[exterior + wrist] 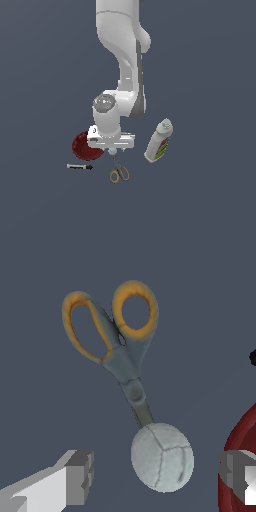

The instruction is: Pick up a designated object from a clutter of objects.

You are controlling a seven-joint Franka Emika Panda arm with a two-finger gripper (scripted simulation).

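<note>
The small white-grey ball is seen in the wrist view between the two fingers of the gripper, with open space on both sides of it, so the jaws are spread and nothing is held. In the exterior view the ball is found just under the gripper, at the blade tips of the scissors. From the exterior view's left to right, the following are counted: one thin black marker, one dark red fluted bowl partly covered by the hand, one ball, one pair of orange-handled scissors, and one white labelled bottle lying tilted, well apart from the rest. The gap between fingers and ball is shown only by the wrist view; there the scissors are seen closed, the bowl's rim is cut off at the edge, and the bottle is out of frame.
</note>
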